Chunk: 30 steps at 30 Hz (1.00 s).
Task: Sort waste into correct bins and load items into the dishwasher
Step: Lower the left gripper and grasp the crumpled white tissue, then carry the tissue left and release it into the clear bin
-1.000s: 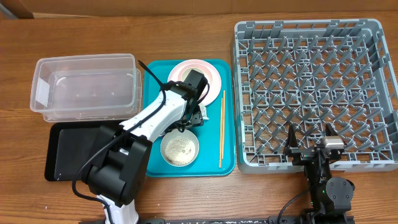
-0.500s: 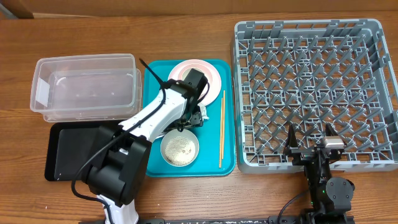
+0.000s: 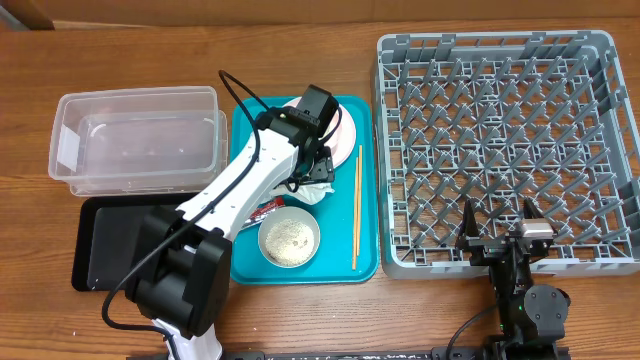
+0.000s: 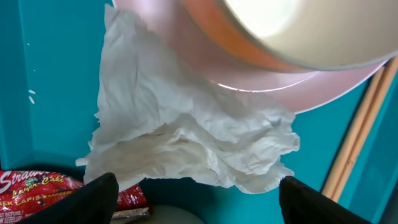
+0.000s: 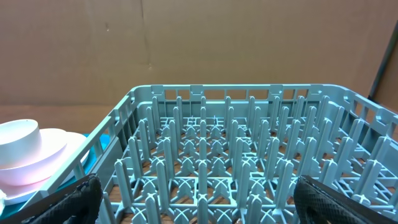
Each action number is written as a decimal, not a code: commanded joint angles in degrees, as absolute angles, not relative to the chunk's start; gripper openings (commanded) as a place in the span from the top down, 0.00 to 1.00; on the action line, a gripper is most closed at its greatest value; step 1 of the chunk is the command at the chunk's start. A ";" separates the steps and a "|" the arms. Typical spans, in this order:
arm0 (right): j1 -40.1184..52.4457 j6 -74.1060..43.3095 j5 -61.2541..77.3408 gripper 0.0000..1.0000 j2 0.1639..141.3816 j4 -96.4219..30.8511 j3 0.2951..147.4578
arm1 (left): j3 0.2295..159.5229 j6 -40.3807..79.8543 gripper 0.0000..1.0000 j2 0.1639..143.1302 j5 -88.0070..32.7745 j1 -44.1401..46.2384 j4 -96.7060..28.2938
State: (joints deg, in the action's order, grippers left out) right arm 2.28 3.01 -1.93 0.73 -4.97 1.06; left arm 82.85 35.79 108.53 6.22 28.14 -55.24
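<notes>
A crumpled white napkin [image 4: 180, 130] [image 3: 318, 189] lies on the teal tray [image 3: 368, 262], against the pink plate [image 4: 298, 90] [image 3: 346, 128]. A whitish bowl [image 4: 298, 28] rests on that plate. My left gripper [image 4: 198, 204] [image 3: 312, 166] hovers just over the napkin, open, its fingertips [image 4: 94, 198] wide apart with nothing between them. The red snack wrapper [image 4: 37, 186] [image 3: 268, 208] lies beside a bowl holding rice [image 3: 290, 240]. The chopsticks [image 3: 356, 205] [image 4: 356, 140] lie along the tray's right side. My right gripper [image 5: 205, 208] [image 3: 499, 226] stands open over the near edge of the grey dishwasher rack [image 3: 505, 140] [image 5: 249, 155].
The clear tub [image 3: 135, 140] sits left of the teal tray, with the black tray [image 3: 105, 250] in front of it. A few rice grains [image 4: 31, 96] dot the teal tray. The left arm spans the teal tray's left half.
My left wrist has lifted and drawn back toward the plate, and its jaws have widened. The napkin stays on the tray, showing more. The right arm is still.
</notes>
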 commanded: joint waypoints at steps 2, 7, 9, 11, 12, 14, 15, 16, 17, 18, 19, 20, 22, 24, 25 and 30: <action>2.17 3.05 -2.44 0.00 0.16 -4.60 0.47 | 78.54 34.89 0.14 107.53 7.03 28.51 -53.01; 2.17 3.05 -2.44 0.00 0.16 -4.60 0.47 | 74.11 34.87 0.13 107.53 8.75 28.45 -48.34; 2.17 3.05 -2.44 0.00 0.16 -4.60 0.47 | 72.88 34.89 0.13 107.53 11.14 28.42 -46.61; 2.17 3.05 -2.44 0.00 0.16 -4.60 0.47 | 71.81 34.89 0.13 107.53 12.56 28.42 -44.91; 2.17 3.05 -2.44 0.00 0.16 -4.60 0.47 | 71.26 34.89 0.13 107.53 12.47 28.42 -43.97; 2.17 3.05 -2.44 0.00 0.16 -4.60 0.47 | 70.02 34.89 0.13 107.53 11.97 28.47 -41.89; 2.17 3.05 -2.44 0.00 0.16 -4.60 0.47 | 69.34 34.89 0.14 107.53 11.97 28.47 -41.01; 2.17 3.05 -2.44 0.00 0.16 -4.60 0.47 | 68.86 34.87 0.15 107.53 11.99 28.51 -40.51; 2.17 3.05 -2.44 0.00 0.16 -4.60 0.47 | 68.53 34.87 0.17 107.53 11.99 28.51 -40.23; 2.17 3.05 -2.44 0.00 0.16 -4.60 0.47 | 68.38 34.87 0.20 107.53 11.99 28.51 -40.21; 2.17 3.05 -2.44 0.00 0.16 -4.60 0.47 | 68.38 34.87 0.25 107.53 11.99 28.51 -40.25; 2.17 3.05 -2.44 0.00 0.16 -4.60 0.47 | 68.38 34.87 0.30 107.53 11.99 28.51 -40.25; 2.17 3.05 -2.44 0.00 0.16 -4.60 0.47 | 68.38 34.87 0.43 107.53 11.99 28.51 -40.23; 2.17 3.05 -2.44 0.00 0.16 -4.58 0.47 | 68.38 34.87 0.62 107.53 11.99 28.51 -40.23; 2.17 3.05 -2.44 0.00 0.16 -4.60 0.47 | 68.38 34.83 0.78 107.53 11.99 28.51 -40.25; 2.17 3.05 -2.44 0.00 0.16 -4.60 0.47 | 70.65 34.44 0.96 106.43 12.60 28.51 -42.68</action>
State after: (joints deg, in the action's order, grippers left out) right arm 2.28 3.03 -1.93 0.73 -4.97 1.06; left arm 69.14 35.16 108.38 11.33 28.14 -41.12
